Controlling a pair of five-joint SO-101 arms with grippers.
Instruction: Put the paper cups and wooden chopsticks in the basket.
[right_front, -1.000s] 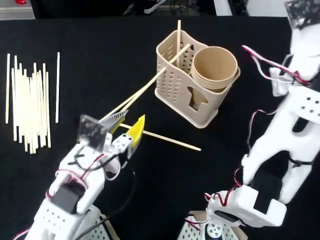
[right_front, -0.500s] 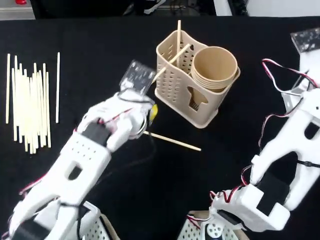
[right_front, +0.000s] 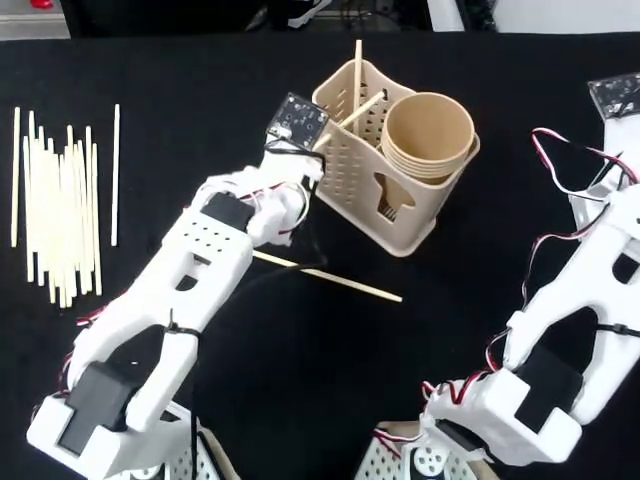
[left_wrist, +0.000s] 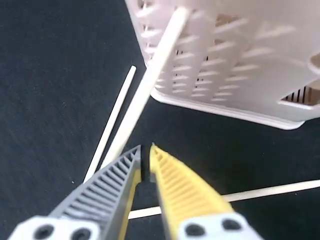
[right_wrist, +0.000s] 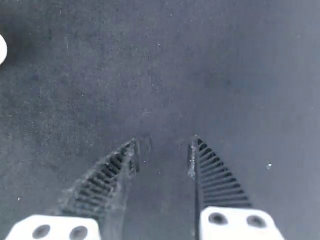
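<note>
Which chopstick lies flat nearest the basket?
The pale wooden chopstick lying diagonally beside the beige slotted basket; another flat chopstick also lies close to the basket, next to the one leaning on it, and the rest lie well away.

No legible text, labels or numbers

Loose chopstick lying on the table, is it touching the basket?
Apart. The high view shows a strip of bare black table between the loose chopstick and the basket.

Basket (right_front: 352, 165): matt moulded plastic, perforated walls. Paper cups (right_front: 430, 128): smooth matt paper. Chopsticks (right_front: 62, 200): bare unfinished wood. Table (right_front: 200, 90): matt black cloth, slightly fuzzy. Left end effector (left_wrist: 145, 147): ribbed matt plastic.
</note>
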